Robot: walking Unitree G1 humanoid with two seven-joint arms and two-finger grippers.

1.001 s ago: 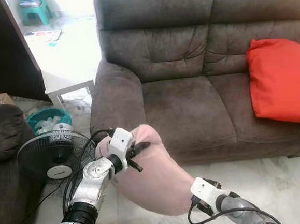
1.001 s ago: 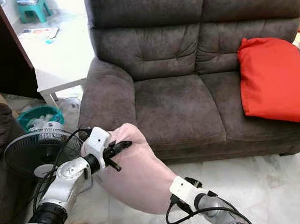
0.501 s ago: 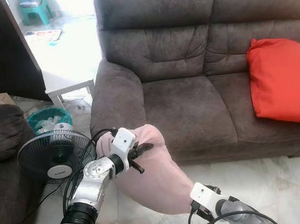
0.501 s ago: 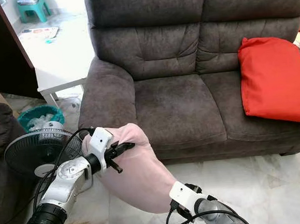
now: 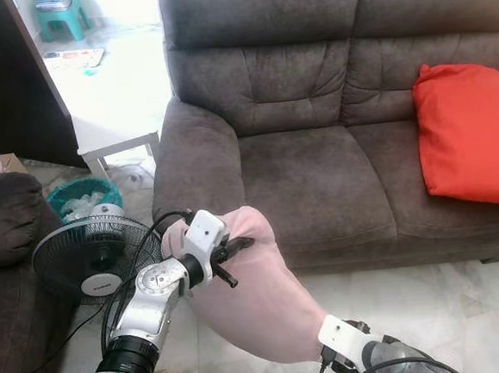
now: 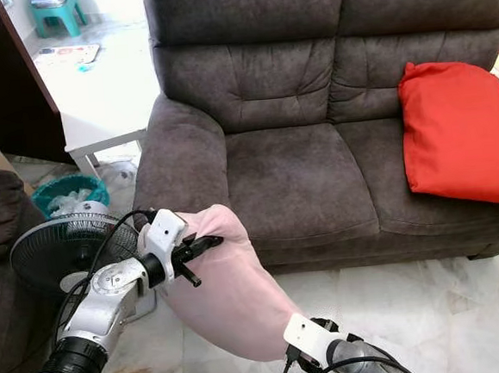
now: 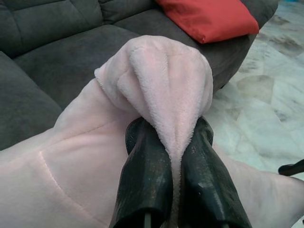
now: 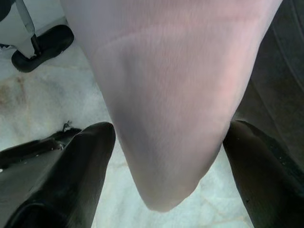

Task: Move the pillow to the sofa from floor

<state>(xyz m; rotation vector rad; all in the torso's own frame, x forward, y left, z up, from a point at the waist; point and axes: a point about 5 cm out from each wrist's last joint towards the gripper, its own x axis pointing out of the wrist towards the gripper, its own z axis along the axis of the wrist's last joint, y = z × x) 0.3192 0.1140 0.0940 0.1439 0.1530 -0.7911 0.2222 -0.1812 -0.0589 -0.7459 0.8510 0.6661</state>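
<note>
**Pink pillow held off the floor before the sofa**

While I watched through the head camera, the left gripper (image 7: 176,156) had its two black fingers pinched tight on a bunched corner of the pink pillow (image 5: 258,298), the plush fabric squeezed up between them. That corner sat just in front of the sofa (image 5: 318,172), near its left armrest (image 5: 197,160), and the pillow slanted from there down toward my right arm.

My right gripper (image 8: 164,156) stood at the pillow's lower end with its fingers spread wide, one on each side of the hanging corner; I could not tell from the wrist camera whether either finger touched the fabric. Pale marble floor (image 5: 466,299) showed below that corner.

On the sofa's right seat a red cushion (image 5: 468,135) leaned against the backrest, while the left seat cushion (image 5: 314,177) lay bare. To my left stood a black floor fan (image 5: 95,259), its grille beside my left arm and its cable trailing over the floor. Behind the fan sat a teal basket (image 5: 82,200) with white contents, and beyond it a white table leg (image 5: 101,164). A dark armchair (image 5: 6,223) edged the frame on the far left.
</note>
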